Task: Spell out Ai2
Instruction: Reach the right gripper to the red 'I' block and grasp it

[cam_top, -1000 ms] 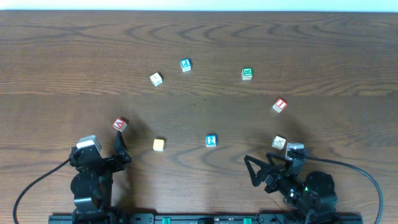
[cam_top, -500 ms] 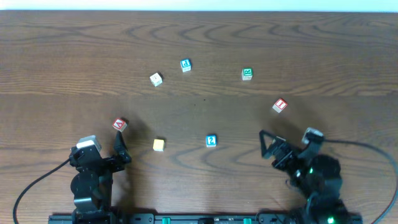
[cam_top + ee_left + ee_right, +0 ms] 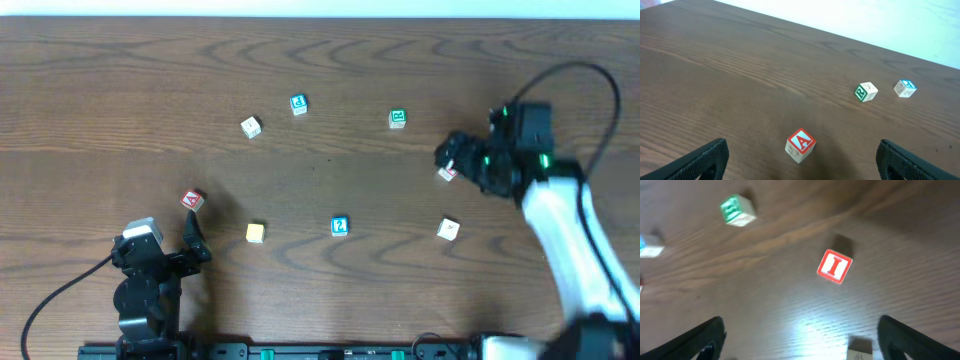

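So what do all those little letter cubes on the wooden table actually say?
"A" in red: red-framed wooden cube, front left.
"I" in red: second red-framed cube, right side.
"R" in green, likely: pale cube.
"2" in blue, likely: blue-framed cube, front middle.
Too small or blurred to read: far blue cube, green cube, yellow cube, white cube.

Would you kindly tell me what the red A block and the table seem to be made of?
The red A block looks like pale unfinished wood, going by its cream sides, with a printed red-and-white top face. The table shows dark wood grain with a soft sheen: probably veneer or laminate, though I cannot tell which.
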You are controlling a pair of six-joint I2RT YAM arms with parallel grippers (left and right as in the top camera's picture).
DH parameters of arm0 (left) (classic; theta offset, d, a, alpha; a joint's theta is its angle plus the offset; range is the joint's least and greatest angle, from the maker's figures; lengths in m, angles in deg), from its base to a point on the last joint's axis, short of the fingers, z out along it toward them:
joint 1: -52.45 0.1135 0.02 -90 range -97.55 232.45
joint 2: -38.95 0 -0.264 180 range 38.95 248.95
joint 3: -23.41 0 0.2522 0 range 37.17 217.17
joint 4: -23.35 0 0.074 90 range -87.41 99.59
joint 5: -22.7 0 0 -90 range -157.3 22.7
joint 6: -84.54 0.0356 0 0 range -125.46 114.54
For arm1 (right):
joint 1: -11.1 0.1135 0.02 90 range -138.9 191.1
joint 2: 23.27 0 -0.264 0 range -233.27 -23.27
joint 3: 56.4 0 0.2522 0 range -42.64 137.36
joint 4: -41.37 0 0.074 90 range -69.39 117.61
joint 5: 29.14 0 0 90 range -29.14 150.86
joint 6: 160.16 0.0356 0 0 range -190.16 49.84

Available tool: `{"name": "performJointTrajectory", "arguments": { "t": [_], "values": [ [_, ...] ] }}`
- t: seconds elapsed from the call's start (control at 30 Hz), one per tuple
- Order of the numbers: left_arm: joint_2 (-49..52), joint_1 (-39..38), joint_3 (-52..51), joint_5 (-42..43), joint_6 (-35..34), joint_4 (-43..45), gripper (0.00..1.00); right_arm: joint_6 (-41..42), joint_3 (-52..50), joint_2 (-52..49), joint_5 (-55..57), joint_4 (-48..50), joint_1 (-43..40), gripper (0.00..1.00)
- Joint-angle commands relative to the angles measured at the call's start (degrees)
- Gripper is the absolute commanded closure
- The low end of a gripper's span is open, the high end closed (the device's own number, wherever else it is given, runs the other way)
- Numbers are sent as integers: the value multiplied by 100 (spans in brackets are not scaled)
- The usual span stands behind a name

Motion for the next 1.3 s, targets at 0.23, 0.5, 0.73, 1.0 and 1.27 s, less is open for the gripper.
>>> {"name": "performJointTrajectory", "arguments": {
  "t": [0.23, 0.5, 0.73, 1.0, 1.27],
  "values": [
    [-28, 31, -125, -22, 101, -46, 5, 2236, 855, -1683, 870, -726, -48, 16],
    [-28, 31, -125, -22, 101, -46, 5, 2374, 855, -1897, 1132, -544, -24, 18],
    [-28, 31, -125, -22, 101, -46, 5, 2374, 857, -2061, 922, -254, 68, 20],
    [-28, 31, -125, -22, 101, -46, 5, 2376, 857, -2269, 791, -96, 179, 23],
    [-28, 31, -125, -22, 101, -46, 5, 2374, 857, -2387, 807, -68, 199, 44]
  ]
}}
